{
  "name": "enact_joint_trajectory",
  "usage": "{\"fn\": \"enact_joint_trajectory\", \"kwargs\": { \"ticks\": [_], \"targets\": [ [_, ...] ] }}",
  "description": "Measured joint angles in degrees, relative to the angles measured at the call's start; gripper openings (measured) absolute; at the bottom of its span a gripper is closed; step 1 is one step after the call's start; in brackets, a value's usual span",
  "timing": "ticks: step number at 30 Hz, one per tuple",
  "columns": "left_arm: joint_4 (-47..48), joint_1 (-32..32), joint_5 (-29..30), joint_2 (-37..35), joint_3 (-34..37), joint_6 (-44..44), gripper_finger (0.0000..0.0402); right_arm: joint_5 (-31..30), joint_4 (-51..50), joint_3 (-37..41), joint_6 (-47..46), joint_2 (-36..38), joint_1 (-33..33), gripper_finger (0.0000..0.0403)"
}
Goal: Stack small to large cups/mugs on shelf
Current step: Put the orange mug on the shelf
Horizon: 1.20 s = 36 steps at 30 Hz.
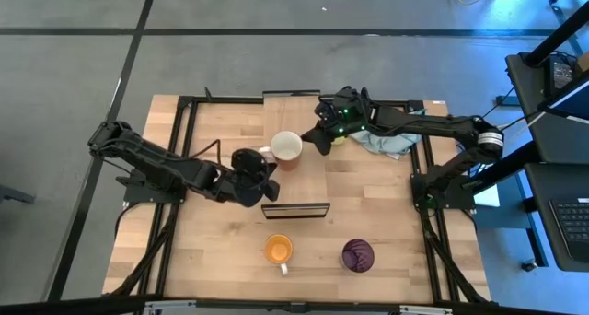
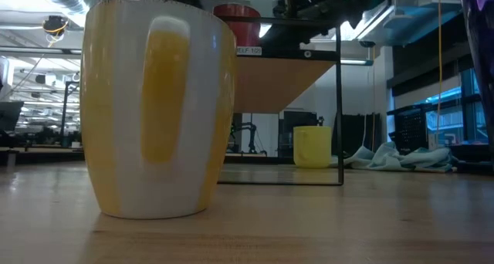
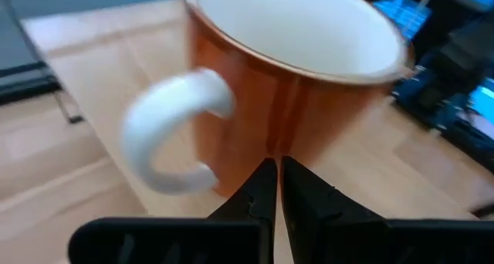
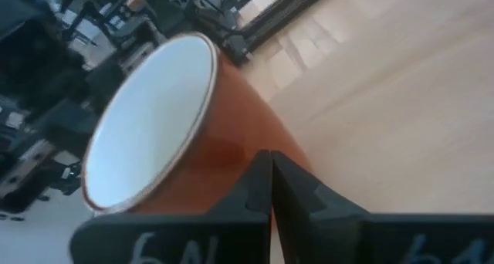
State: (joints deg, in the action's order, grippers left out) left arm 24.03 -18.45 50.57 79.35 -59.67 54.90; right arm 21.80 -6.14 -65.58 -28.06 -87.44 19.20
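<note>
1. Grey floor surrounds the wooden tabletop [image 1: 386, 223]; the shelf [image 1: 295, 209] sits near its middle and serves as landmark here.
2. Judged from the high view, the task has barely begun: nothing is nested yet, and four mugs remain apart.
3. Beyond the shelf lies a blue-grey cloth [image 1: 385, 144], with the yellow mug [image 2: 312, 147] near it; neither blocks the work.
4. On top of the shelf, the orange mug [image 1: 286, 148] with white interior stands upright between both arms.
5. On the shelf's near side stand the yellow-striped mug [image 1: 278, 250] and dark purple mug [image 1: 357, 255].
6. Left gripper [image 3: 272, 188] and right gripper [image 4: 269, 179] each have fingers pressed together, empty, just beside the orange mug.
</note>
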Motion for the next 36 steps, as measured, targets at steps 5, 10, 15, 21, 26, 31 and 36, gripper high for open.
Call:
{"fn": "enact_joint_trajectory", "kwargs": {
  "ticks": [5,10,15,21,26,31,36],
  "targets": [
    [-1.06,-2.48,-0.36,0.00,0.00,0.48,0.0014,-0.72,-0.89,0.00,0.26,0.41,0.20,0.0006],
    [-0.18,-5.51,2.31,0.00,0.01,2.42,0.0014,-1.75,-2.90,0.02,1.51,0.44,0.20,0.0006],
    [7.29,-7.72,8.40,-1.86,-0.01,8.38,0.0014,-2.60,-2.83,0.02,1.58,0.44,0.27,0.0006],
    [13.42,-9.78,13.26,-7.35,-0.06,10.53,0.0014,-2.64,-2.99,0.02,1.58,0.44,0.43,0.0006],
    [18.74,-7.26,16.49,-11.91,-0.12,8.93,0.0014,-2.64,-2.75,0.02,1.38,0.44,0.42,0.0006],
    [21.19,-0.58,13.35,-13.56,-0.12,5.72,0.0014,-2.66,-2.72,0.02,1.29,0.44,0.42,0.0006],
    [18.78,5.64,5.56,-13.29,-0.12,-1.08,0.0014,-2.81,-2.60,0.02,0.62,0.44,0.12,0.0006]
  ]
}}
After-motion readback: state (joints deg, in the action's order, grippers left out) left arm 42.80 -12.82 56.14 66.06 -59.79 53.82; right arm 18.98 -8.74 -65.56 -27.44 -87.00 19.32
